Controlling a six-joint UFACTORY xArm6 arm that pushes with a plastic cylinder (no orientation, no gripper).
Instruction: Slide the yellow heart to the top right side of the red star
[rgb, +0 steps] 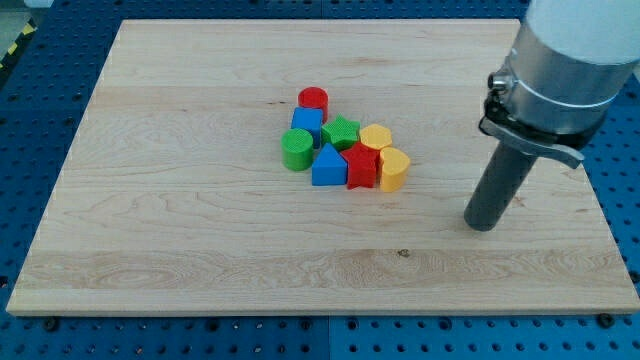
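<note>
Resting on pale wooden board (200, 250): block cluster; my tip (482, 224) well right of yellow heart (394, 170); no claw visible.

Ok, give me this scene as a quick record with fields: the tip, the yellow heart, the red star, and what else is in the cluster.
tip: my tip on the board, apart from the cluster, to the view's right
yellow heart: at the cluster's right edge, touching the red star
red star: left of the heart
neighbours: yellow hexagon, green star, blue triangle, green cylinder, blue cube, red cylinder
</note>
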